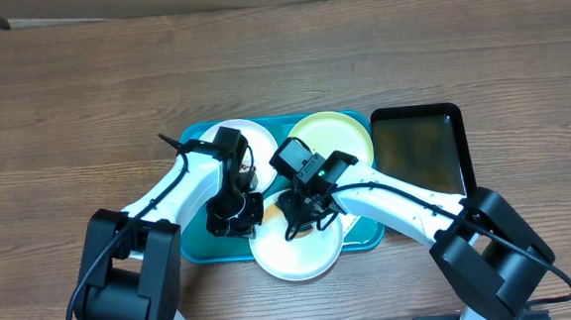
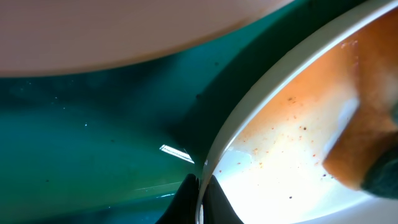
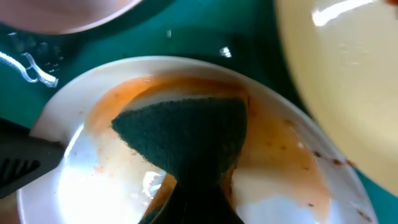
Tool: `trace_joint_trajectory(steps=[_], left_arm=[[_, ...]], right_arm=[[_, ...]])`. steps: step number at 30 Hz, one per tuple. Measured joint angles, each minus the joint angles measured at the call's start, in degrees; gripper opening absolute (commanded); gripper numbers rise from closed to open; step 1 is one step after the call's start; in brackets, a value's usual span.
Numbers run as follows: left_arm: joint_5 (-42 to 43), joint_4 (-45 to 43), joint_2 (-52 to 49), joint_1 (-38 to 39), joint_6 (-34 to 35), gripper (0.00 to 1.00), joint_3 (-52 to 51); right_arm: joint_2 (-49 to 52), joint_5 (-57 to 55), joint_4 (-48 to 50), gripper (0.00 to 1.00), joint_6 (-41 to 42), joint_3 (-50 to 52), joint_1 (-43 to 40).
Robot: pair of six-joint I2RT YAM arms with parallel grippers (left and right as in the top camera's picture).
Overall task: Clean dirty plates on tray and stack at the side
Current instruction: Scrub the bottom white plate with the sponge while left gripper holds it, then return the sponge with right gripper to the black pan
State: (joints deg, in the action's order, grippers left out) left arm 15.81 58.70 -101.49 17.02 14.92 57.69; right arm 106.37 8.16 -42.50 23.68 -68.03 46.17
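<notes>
Tray centre: both arms crossed over the tray (image 1: 197, 253). The left gripper (image 2: 200, 188) was clamped on the rim of the front white plate (image 1: 296, 257), and the right gripper (image 3: 196, 186) pressed a sponge (image 3: 186, 134) onto it, leaving no passage between them.
Far plates: the back white plate (image 1: 259, 139) and the yellow-green plate (image 1: 344, 137) lay partly under the wrists, with only their far halves open from above.
Right side: the black tray (image 1: 419, 152) sat just beside the tray's rim, leaving a thin gap.
Left and far side: the table (image 1: 64, 114) offered open wood.
Near edge: the front white plate overhung the tray's rim, between the two arm bases.
</notes>
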Motion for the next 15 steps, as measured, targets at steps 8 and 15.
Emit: trace_joint_trajectory(steps=[8, 15], left_arm=[[0.28, -0.11, 0.00, 0.00, 0.00, 0.04, 0.09], [1.33, -0.74, 0.00, 0.22, 0.00, 0.04, 0.52]], right_arm=[[0.00, -3.78, -6.38, 0.04, 4.90, -0.04, -4.24], [-0.04, -3.52, -10.71, 0.04, 6.32, -0.37, -7.06]])
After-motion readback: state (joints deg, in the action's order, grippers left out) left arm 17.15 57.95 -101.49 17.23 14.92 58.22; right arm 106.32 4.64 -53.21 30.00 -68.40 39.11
